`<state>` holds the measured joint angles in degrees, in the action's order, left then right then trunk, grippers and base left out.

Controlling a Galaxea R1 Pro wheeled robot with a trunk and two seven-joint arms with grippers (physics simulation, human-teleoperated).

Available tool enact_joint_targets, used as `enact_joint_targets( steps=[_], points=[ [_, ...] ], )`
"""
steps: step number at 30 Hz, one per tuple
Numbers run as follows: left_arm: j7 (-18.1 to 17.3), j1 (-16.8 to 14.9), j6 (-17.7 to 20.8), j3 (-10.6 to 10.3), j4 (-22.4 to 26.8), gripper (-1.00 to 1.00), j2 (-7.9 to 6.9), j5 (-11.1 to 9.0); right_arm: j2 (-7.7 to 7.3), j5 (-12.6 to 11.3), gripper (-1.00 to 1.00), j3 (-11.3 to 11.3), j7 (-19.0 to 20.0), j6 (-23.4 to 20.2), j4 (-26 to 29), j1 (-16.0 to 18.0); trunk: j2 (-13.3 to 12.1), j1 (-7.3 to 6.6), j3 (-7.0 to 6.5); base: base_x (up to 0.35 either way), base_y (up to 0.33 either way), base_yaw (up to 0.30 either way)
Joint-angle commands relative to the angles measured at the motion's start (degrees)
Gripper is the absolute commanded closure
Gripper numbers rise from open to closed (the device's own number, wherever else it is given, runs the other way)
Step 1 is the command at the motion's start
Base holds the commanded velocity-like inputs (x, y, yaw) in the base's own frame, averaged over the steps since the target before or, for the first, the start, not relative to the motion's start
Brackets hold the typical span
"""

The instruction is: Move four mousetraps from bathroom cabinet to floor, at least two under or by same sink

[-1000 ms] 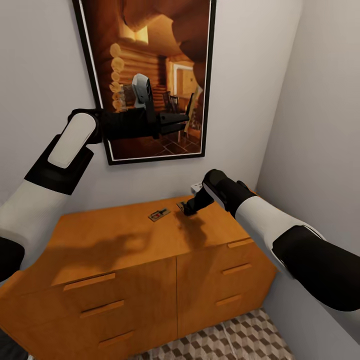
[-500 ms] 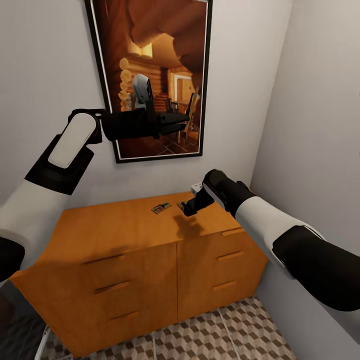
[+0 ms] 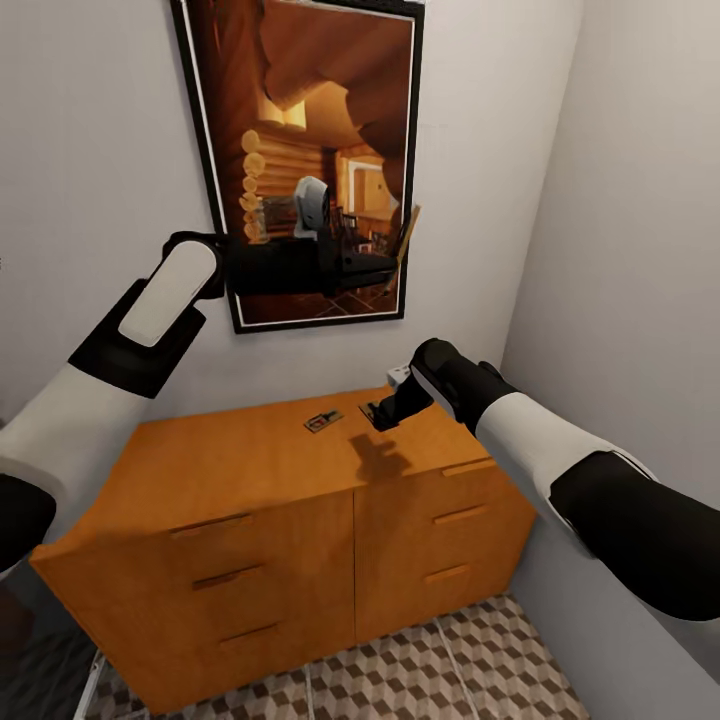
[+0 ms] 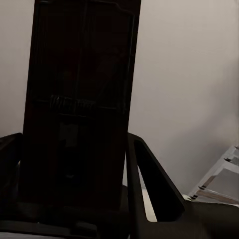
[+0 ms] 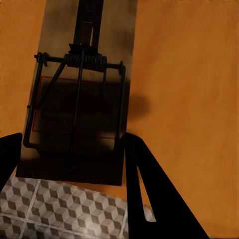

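Note:
In the head view my left gripper (image 3: pixel 390 266) is raised in front of the wall picture, shut on one mousetrap (image 3: pixel 408 230) that stands up from its fingers. The left wrist view has that dark mousetrap (image 4: pixel 74 109) clamped in the left gripper (image 4: pixel 74 164). Just above the back right of the orange-brown cabinet (image 3: pixel 230 460), my right gripper (image 3: pixel 378 413) is shut on a second mousetrap (image 5: pixel 74 109). The right gripper (image 5: pixel 72 149) holds it over the cabinet top (image 5: pixel 184 99). A third mousetrap (image 3: pixel 322 420) lies flat on the top, left of the right gripper.
A framed cabin picture (image 3: pixel 300 100) hangs on the wall behind the cabinet. A side wall (image 3: pixel 640 250) stands close on the right. Cube-patterned bathroom floor (image 3: pixel 430 670) shows in front of the cabinet. A pale metal frame (image 4: pixel 224 169) stands by the wall in the left wrist view.
The view has drawn back from the cabinet, showing more floor. My left arm has shifted right and slightly down with its mousetrap. The right gripper keeps its hold in about the same place.

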<state>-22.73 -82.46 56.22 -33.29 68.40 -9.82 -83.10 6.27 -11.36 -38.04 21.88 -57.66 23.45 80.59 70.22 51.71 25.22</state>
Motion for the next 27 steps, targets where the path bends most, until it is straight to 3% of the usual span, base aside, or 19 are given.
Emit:
enact_joint_targets(
  steps=[1, 6, 21, 23, 27],
  points=[
    [-0.56, -0.07, -0.08, -0.21, -0.02, 1.0, -0.12, 0.48, -0.04, -0.68, 1.0, -0.45, -0.17, -0.18, -0.02, 0.09, -0.37, -0.23, -0.11, -0.02, 0.0, 0.0],
    [-0.56, -0.07, -0.06, -0.34, -0.17, 1.0, -0.05, 0.53, 0.12, -0.68, 1.0, -0.45, -0.17, -0.17, 0.01, 0.07, -2.38, -1.33, -1.01, -0.147, 0.0, 0.0],
    [-0.55, 0.19, -0.14, -0.65, -0.3, 1.0, -0.2, 0.69, -0.22, -0.68, 1.0, -0.45, -0.17, -0.18, -0.07, 0.04, -8.4, -4.62, -3.7, -0.324, 0.0, 0.0],
    [-0.5, 0.3, -0.14, -1.63, -0.34, 1.0, -0.34, 0.72, -0.35, -0.61, 1.0, -0.45, -0.17, -0.1, -0.11, 0.01, -9.2, -5.06, -4.06, -0.334, 0.0, 0.0],
    [-0.4, 0.4, -0.2, -5.71, -0.47, 1.0, -0.78, 0.77, -1.14, -0.4, 1.0, -0.52, -0.23, 0.19, -0.08, -0.28, -10.8, -5.94, -4.78, -0.334, 0.0, 0.0]
  ],
)
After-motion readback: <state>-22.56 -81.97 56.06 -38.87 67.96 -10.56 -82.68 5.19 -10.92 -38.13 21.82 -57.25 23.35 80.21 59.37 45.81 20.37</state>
